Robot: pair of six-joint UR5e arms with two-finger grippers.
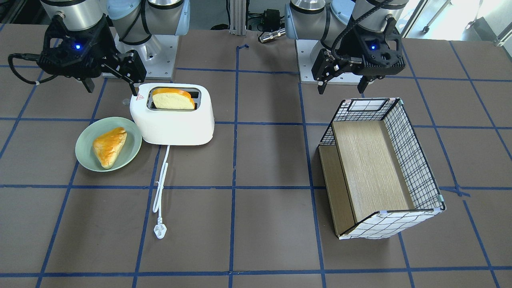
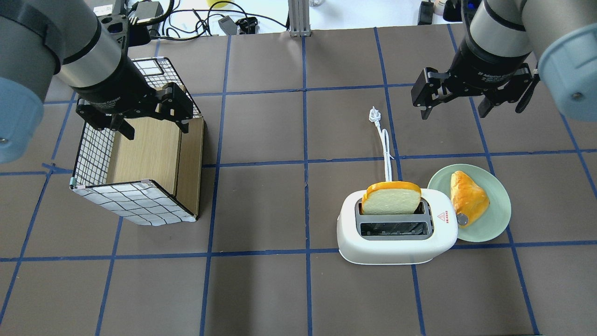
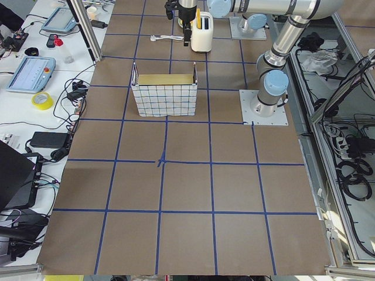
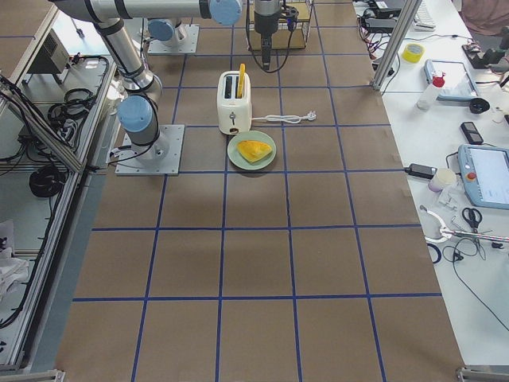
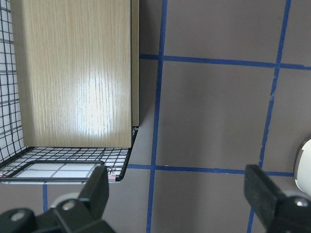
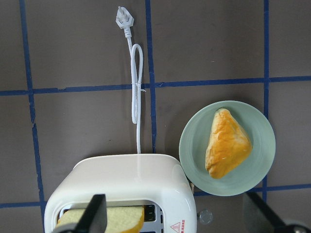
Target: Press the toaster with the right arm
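**Right arm hangs over the toaster with jaws open and empty**

The toaster (image 2: 396,233) stands on the brown bench (image 2: 280,289) on the robot's right side, with its long side facing the robot. A slice of bread (image 2: 391,198) sticks up out of the slot farther from the robot; the nearer slot has nothing in it. A red triangle sticker (image 2: 443,216) sits on top at the end facing the green plate (image 2: 501,205). The plate lies just beside that end and holds a wedge of bread (image 2: 468,198). The toaster's white cord (image 2: 386,154) runs away from the robot across the bench and ends in a plug (image 2: 373,113) lying flat.

The right arm (image 2: 499,28) is raised in the air above this group and touches none of it. Its jaws are spread wide and grip nothing. Its wrist camera looks straight down on the toaster's top, the cord and the plate. From the front, one fingertip (image 1: 134,90) lines up with the sticker end, but the side view shows it well above the toaster.

The left arm (image 2: 93,51) hovers over a wire basket (image 2: 135,205) with a wooden floor on the robot's left, well apart from the toaster. Its jaws are also wide open and hold nothing.
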